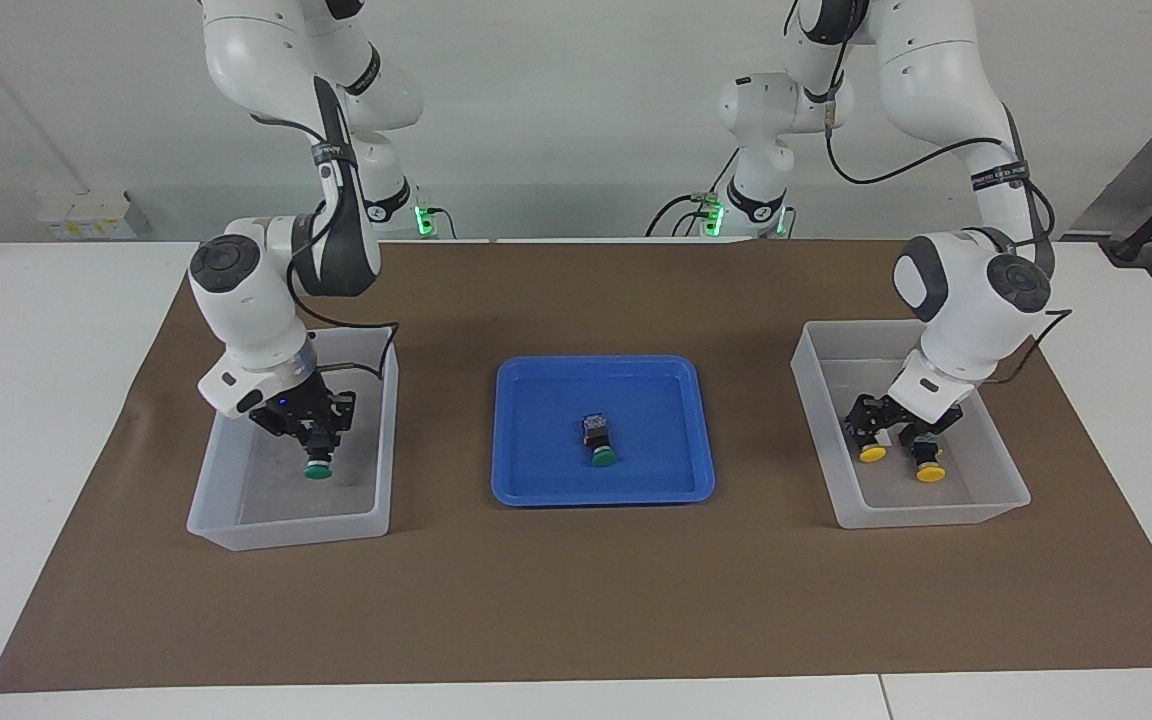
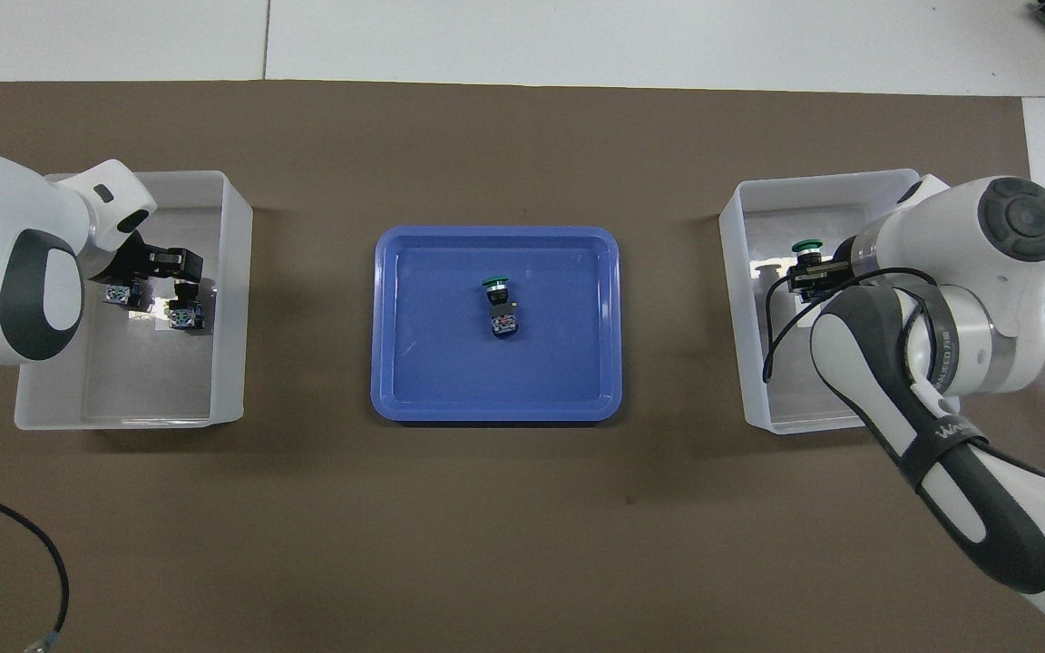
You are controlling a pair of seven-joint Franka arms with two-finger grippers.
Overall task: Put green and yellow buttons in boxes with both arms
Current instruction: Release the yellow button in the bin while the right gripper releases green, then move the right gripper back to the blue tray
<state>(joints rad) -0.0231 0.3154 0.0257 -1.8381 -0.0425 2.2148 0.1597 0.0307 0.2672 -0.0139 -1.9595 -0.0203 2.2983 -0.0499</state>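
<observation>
While I watched from the console, the right gripper was low inside the box at the right arm's end, clenched on the black body of a green button whose cap pointed away from the robots. I judged it was held that low so the button would not bounce or roll on release. The left gripper was equally deep in the box at the left arm's end, right over a yellow button and the other yellow button, which lay side by side, caps pointing away from the robots. Whether it gripped one of them or had let go I could not tell. Between the boxes sat the blue tray, and on it lay the last green button, on its side, waiting for the right arm, I supposed.
</observation>
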